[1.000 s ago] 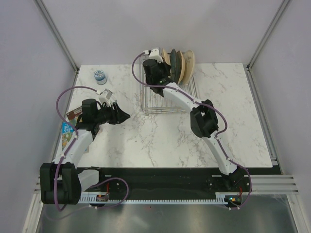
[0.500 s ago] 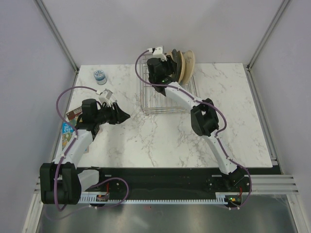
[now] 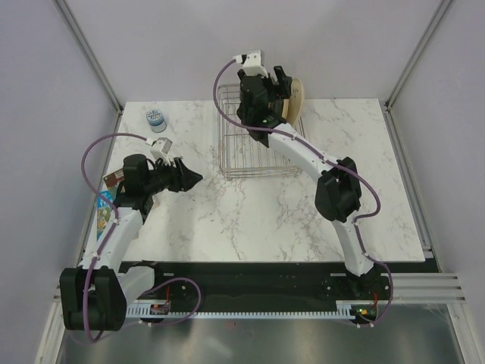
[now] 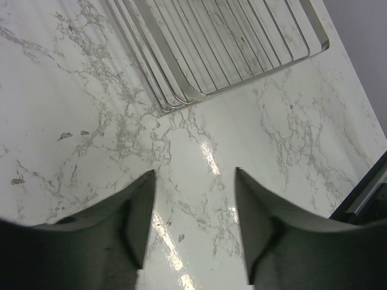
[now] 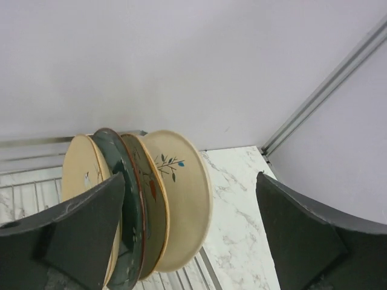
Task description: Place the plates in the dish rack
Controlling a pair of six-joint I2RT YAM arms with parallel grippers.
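Four plates (image 5: 145, 205) stand on edge, packed face to face at the far right end of the dish rack (image 3: 242, 152); the tines presumably keep them upright. The load looks complete. Right gripper (image 5: 190, 181) hovers above them, jaws wide apart, gripping nothing. Left gripper (image 4: 194, 175) hangs over the tabletop (image 4: 290, 133) near the rack's corner, jaws apart, empty.

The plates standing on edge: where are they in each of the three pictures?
Top external: top centre, the plates partly hidden at the far right corner of the dish rack.
Left wrist: not in it.
Right wrist: lower left, four on edge.
Shared landmark: the rack's silver wires, seen in all three.
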